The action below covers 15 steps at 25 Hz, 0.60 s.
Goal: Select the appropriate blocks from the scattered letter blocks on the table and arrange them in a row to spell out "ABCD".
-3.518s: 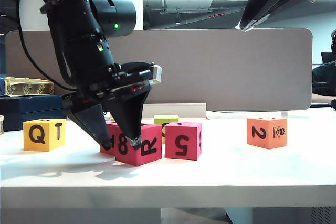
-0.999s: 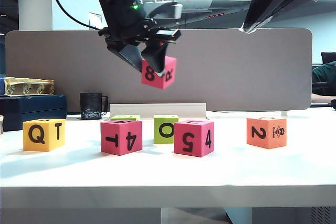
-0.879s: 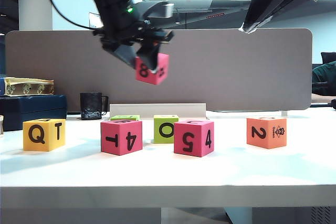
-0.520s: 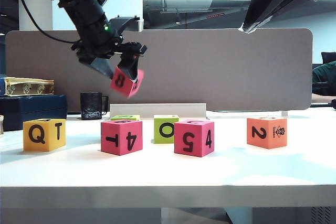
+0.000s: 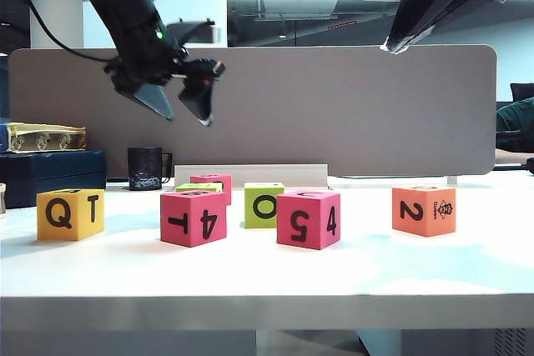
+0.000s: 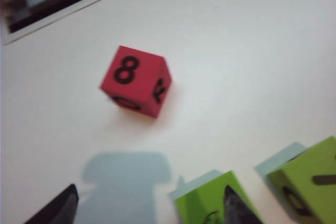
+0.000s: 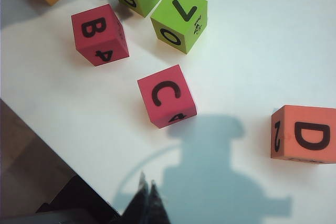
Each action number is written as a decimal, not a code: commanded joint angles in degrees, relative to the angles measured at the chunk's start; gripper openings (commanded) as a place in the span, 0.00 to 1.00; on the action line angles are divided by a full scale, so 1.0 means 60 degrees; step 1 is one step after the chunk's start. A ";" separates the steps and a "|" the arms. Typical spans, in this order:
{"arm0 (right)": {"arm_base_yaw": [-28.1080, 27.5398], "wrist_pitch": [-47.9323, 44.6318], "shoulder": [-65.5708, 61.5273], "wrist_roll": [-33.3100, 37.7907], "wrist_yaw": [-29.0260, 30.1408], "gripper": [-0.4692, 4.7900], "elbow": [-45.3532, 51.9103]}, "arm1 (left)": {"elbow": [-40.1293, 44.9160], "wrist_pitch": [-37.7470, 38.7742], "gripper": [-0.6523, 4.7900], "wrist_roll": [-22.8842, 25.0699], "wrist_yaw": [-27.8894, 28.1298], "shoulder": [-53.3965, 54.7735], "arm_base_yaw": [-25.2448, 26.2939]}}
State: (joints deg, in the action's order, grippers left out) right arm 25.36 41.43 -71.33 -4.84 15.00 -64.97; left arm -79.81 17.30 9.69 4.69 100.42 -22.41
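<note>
Left gripper (image 5: 179,104) hangs open and empty above the table (image 5: 267,277); right gripper (image 7: 147,199) waits pinched shut, holding nothing. The foam letter blocks, such as the magenta C block (image 7: 166,96), look light and slightly squashy. Best pinched squarely across two opposite flat sides.

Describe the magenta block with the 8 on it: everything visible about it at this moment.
The magenta block marked 8 is a matte, foam-looking cube with bold black characters; the 8 faces up, and one side shows an R. It sits flat on the white table, just set down, away from the green blocks. The open left gripper hangs above it, empty. In the exterior view it peeks out behind the front row.
</note>
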 commanded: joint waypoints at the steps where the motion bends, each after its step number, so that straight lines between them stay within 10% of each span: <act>1: 0.0015 -0.0113 0.0033 -0.0022 0.0022 0.09 -0.0047 | -0.0036 0.0710 0.72 0.0058 0.0543 -0.0448 0.0259; 15: 0.0015 -0.0138 0.0033 -0.0018 0.0058 0.09 -0.0047 | 0.0044 0.3665 0.80 -0.1435 0.0943 -0.1005 0.0834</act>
State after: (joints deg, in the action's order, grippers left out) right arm 25.43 41.25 -71.33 -4.84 15.03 -64.97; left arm -79.53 38.61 2.39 11.70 94.41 -17.41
